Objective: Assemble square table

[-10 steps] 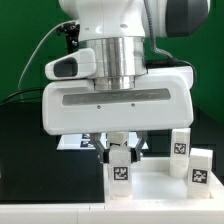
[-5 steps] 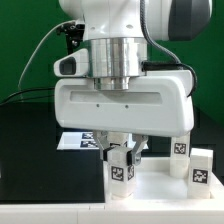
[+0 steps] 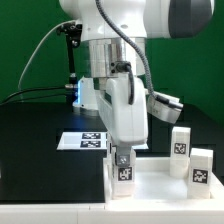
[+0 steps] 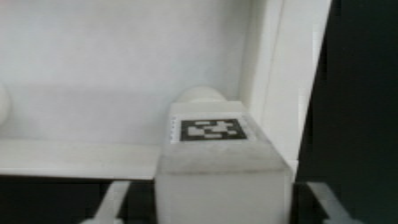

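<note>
The square table's white slab (image 3: pixel 160 186) lies at the front, and its raised rim (image 4: pixel 285 70) shows in the wrist view. A white tag-marked leg (image 3: pixel 123 170) stands upright at the slab's near corner on the exterior view's left. My gripper (image 3: pixel 122 158) comes straight down over it and is shut on the leg (image 4: pixel 217 150), with one finger (image 4: pixel 116 200) on either side. Two more legs (image 3: pixel 181 143) (image 3: pixel 200 167) stand on the slab at the exterior view's right.
The marker board (image 3: pixel 84 141) lies flat on the black table behind the slab, at the exterior view's left. A green backdrop and cables rise behind the arm.
My hand has turned about its upright axis, from broadside to edge-on in the exterior view, staying over the same leg at the slab's corner. The other legs have not moved.
</note>
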Controlling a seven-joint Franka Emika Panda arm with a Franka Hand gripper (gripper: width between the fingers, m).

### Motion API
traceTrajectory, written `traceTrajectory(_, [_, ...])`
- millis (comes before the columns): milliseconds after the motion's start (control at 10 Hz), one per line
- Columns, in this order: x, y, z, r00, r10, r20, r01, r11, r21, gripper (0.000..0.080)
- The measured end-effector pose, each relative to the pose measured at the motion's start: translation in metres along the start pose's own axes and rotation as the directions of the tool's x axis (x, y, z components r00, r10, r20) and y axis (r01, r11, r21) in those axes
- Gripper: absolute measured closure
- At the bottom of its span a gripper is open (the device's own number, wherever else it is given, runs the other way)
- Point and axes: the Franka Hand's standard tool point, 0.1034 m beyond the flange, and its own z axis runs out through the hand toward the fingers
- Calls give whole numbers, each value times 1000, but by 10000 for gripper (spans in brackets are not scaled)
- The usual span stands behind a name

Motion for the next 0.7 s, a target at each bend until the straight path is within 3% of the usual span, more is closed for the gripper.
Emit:
traceTrajectory(100, [0,0,0,999,-40,-1,40,999,-2,404])
traceTrajectory(200, [-1,4,2,965,-263,-17,262,964,-33,265])
traceTrajectory(300, [0,3,2,906,-422,-14,422,906,-31,265])
traceTrajectory(400, [1,6,3,777,-629,14,629,776,-31,186])
traceTrajectory(500, [-1,9,4,613,-786,75,789,613,-25,157])
traceTrajectory(700, [2,8,4,506,-859,75,862,506,-19,152])
